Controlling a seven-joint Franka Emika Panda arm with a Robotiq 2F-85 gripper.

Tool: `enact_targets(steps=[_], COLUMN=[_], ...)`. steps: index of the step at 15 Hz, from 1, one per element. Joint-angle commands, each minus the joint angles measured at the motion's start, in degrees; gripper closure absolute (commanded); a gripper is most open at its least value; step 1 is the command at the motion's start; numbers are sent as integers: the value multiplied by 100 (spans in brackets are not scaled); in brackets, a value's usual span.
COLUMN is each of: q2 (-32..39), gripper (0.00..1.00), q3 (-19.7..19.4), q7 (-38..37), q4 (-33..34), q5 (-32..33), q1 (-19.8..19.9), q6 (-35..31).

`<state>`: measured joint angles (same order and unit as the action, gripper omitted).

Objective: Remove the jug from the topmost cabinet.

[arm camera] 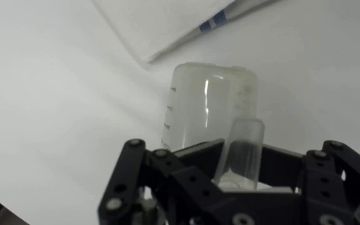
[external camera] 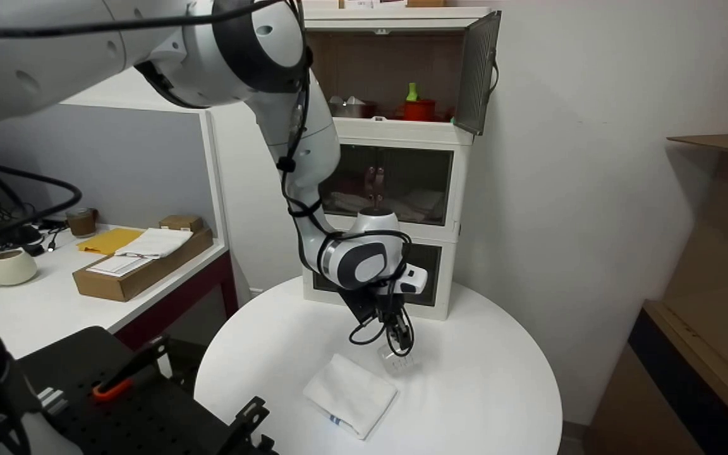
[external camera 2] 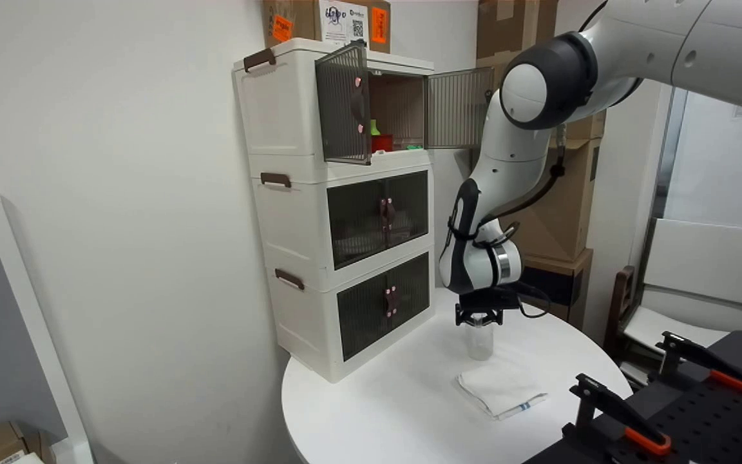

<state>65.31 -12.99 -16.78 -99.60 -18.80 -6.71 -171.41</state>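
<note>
The jug is a translucent pale measuring jug with marks on its side. It shows below the gripper in both exterior views (external camera: 395, 361) (external camera 2: 480, 341) and in the wrist view (arm camera: 211, 100). My gripper (external camera 2: 479, 318) is shut on the jug at its handle end; the gripper also shows in the wrist view (arm camera: 242, 143) and in an exterior view (external camera: 400, 335). The jug is at or just above the table; I cannot tell if its base touches. The topmost cabinet (external camera: 383, 63) (external camera 2: 274, 103) stands with both grey-brown doors (external camera 2: 345, 106) (external camera 2: 458, 109) swung open.
A folded white cloth (external camera: 351, 395) (external camera 2: 503, 390) lies on the round white table (external camera: 497, 379) beside the jug. A red pot (external camera: 419, 110) and a metal pot (external camera: 352, 110) stand in the topmost cabinet. Two dark-fronted compartments are below it. Clamps (external camera 2: 622, 412) sit on the black base.
</note>
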Motion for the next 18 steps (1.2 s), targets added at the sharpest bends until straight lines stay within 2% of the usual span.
enact_targets(steps=[1,3,4,5,9,11,15,16,18], q2=[140,164,163,161,52,-147,-873,-1079,-1567], gripper=[100,100,75,74,45,31,3,0,0], q3=[-15,22,45,39,146,313,876,1019,1180], q7=[-220,-234,-244,-276,-321,-194,510,766,1178], q4=[296,381,416,449,619,727,804,802,741], q5=[262,296,309,313,290,312,468,556,766], q1=[18,47,69,67,192,354,768,858,919], q6=[315,473,566,646,960,1314,1717,1847,2248])
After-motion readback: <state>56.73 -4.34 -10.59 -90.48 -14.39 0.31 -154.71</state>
